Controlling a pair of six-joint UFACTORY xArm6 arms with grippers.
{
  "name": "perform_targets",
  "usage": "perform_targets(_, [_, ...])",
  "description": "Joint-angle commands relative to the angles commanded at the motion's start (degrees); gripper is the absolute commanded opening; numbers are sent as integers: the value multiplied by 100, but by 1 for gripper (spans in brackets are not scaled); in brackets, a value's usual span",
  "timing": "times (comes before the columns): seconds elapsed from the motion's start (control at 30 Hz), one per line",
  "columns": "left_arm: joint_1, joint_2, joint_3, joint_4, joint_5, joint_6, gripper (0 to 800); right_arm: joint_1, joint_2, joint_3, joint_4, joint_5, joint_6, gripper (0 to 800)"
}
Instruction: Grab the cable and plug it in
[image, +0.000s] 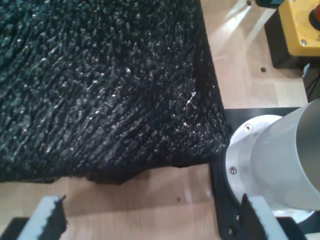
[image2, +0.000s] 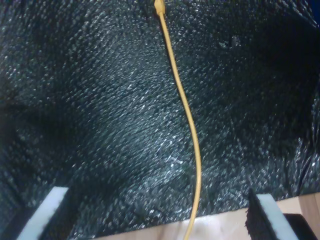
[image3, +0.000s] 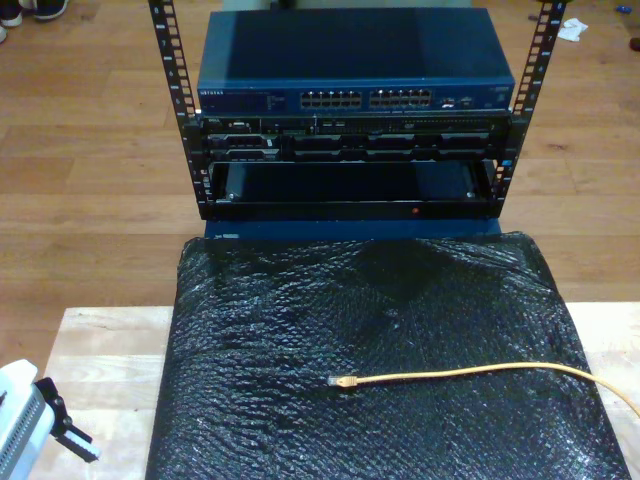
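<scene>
The yellow-orange cable (image3: 470, 373) lies on a black bubble-wrap mat (image3: 300, 310), and its clear plug (image3: 343, 381) points toward the exterior view's left. The cable runs off that view's right edge. In the second wrist view the cable (image2: 187, 112) stretches away over the mat to its plug (image2: 159, 7). My second gripper (image2: 159, 215) hangs open above the cable's near stretch, touching nothing. My first gripper (image: 155, 220) is open over bare wood beside the mat's corner. It appears low at the exterior view's left (image3: 68, 420).
A rack (image3: 350, 150) stands behind the mat, topped by a blue switch with rows of ports (image3: 365, 98). The wooden table (image3: 100, 350) borders the mat. A white arm base (image: 280, 160) and a yellow emergency-stop box (image: 300, 25) sit close to my first gripper.
</scene>
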Motion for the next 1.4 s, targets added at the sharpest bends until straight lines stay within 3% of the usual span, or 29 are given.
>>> perform_targets(0.47, [-88, -44, 0, -220, 0, -176, 800, 1635, 0, 466, -79, -1398, 905, 794])
perform_targets(0.8, [-334, -9, 9, -220, -114, -545, 800, 2778, 18, 703, -659, -2215, 1723, 794])
perform_targets(1.1, [-343, 9, 211, -220, -431, -624, 800, 4211, 255, 949, -1793, -3165, 3024, 796])
perform_targets(1.3, [-343, 0, 264, -220, -431, -633, 800, 5099, 695, 1002, -2673, -3648, 3938, 796])
perform_targets(1.4, [-343, 0, 290, -220, -422, -633, 800, 5327, 932, 993, -2866, -3842, 4158, 797])
